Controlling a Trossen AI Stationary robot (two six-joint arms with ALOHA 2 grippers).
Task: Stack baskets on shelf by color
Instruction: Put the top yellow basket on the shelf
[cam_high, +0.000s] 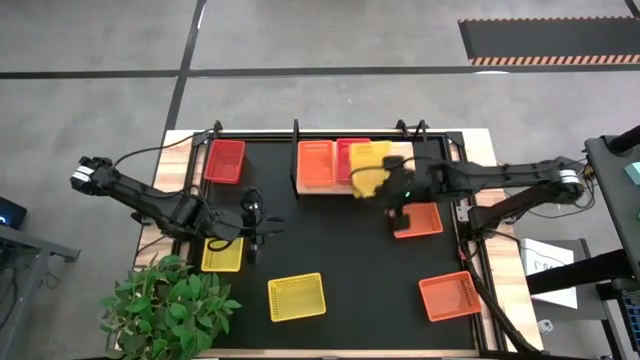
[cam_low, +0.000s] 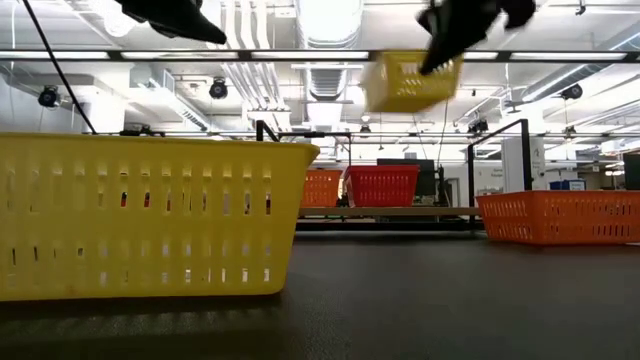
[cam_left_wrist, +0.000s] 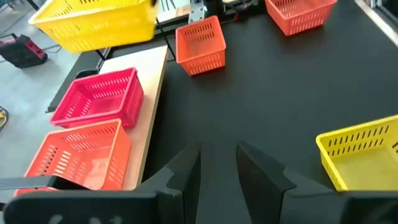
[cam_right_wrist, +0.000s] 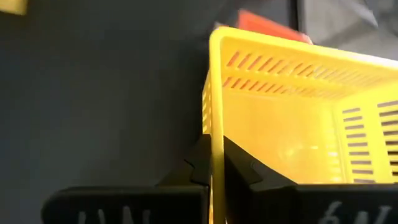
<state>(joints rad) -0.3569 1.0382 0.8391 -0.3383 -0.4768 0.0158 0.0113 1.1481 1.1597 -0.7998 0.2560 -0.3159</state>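
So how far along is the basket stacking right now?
Done: one orange mesh basket and one red-pink mesh basket sit on the light wooden shelf. In hand: the right tool is shut on a yellow mesh basket's wall, carrying it above the shelf. Left: two yellow, two orange and one red basket on the black mat. The left tool hovers open over the mat.

A green leafy plant (cam_high: 168, 300) sits at the near-left corner of the black mat (cam_high: 340, 260).
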